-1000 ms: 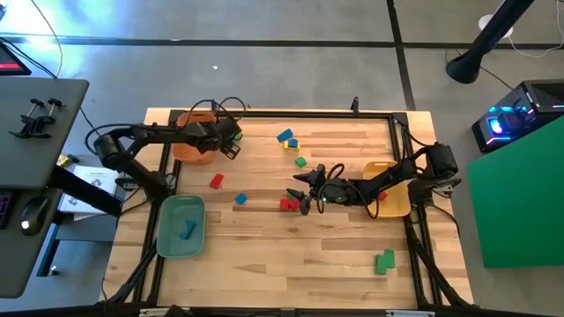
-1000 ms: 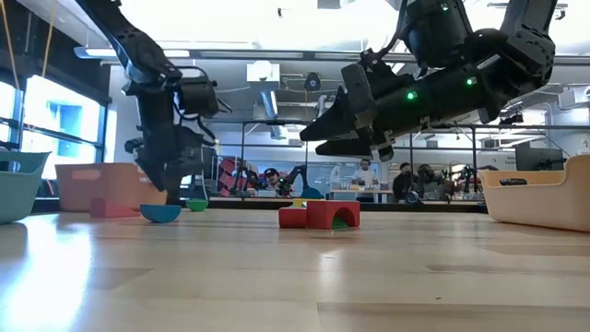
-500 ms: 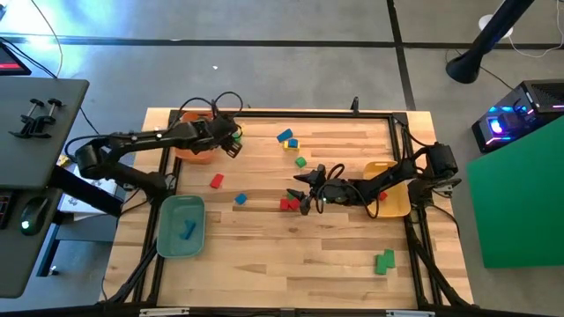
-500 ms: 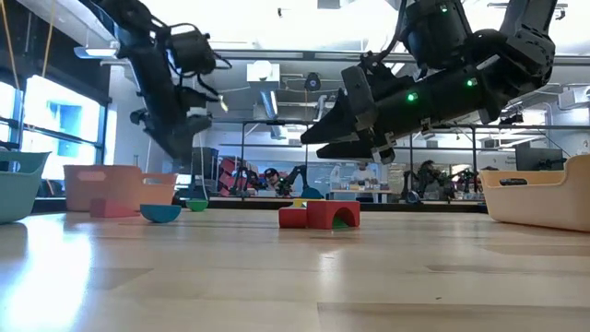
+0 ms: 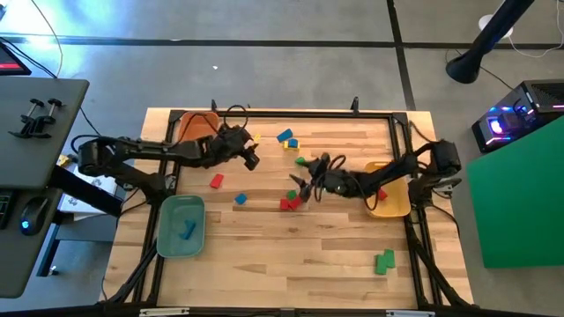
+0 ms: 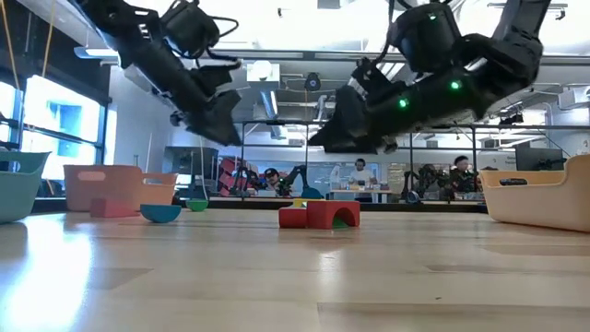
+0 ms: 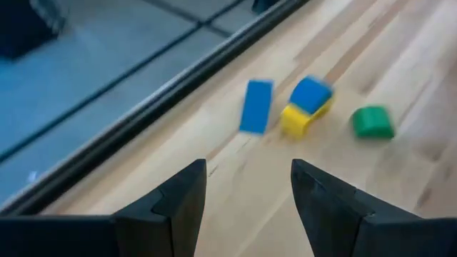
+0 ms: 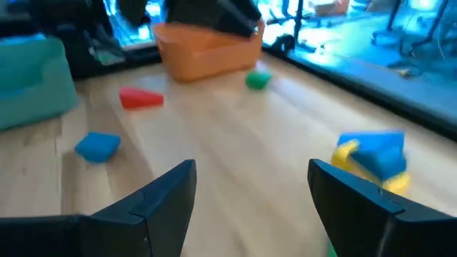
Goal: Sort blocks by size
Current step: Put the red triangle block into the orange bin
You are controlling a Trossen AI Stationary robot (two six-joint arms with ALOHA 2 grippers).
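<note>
Small blocks lie scattered on the wooden table: a blue one (image 5: pixel 284 136), a blue one on a yellow one (image 5: pixel 292 143), a green one (image 5: pixel 300 162), a red wedge (image 5: pixel 216 180), a small blue one (image 5: pixel 240 199), and red ones (image 5: pixel 287 203) at the middle. My left gripper (image 5: pixel 249 157) hovers open above the table, just right of the orange tray (image 5: pixel 196 128), pointing toward the far blocks (image 7: pixel 308 106). My right gripper (image 5: pixel 298 187) hovers open above the red blocks (image 6: pixel 318 215). Neither gripper holds anything.
A teal tray (image 5: pixel 181 224) at the near left holds a blue block (image 5: pixel 187 231). A yellow tray (image 5: pixel 388 189) stands at the right under my right arm. Green blocks (image 5: pixel 384 261) lie near the table's near right corner. A black frame borders the table.
My left gripper has swung from over the orange tray toward the table's right, rising and tipping up from steeply downward to about halfway to level. My right gripper has shifted a little toward the far edge, staying above the red blocks. Both stay open; no block has moved.
</note>
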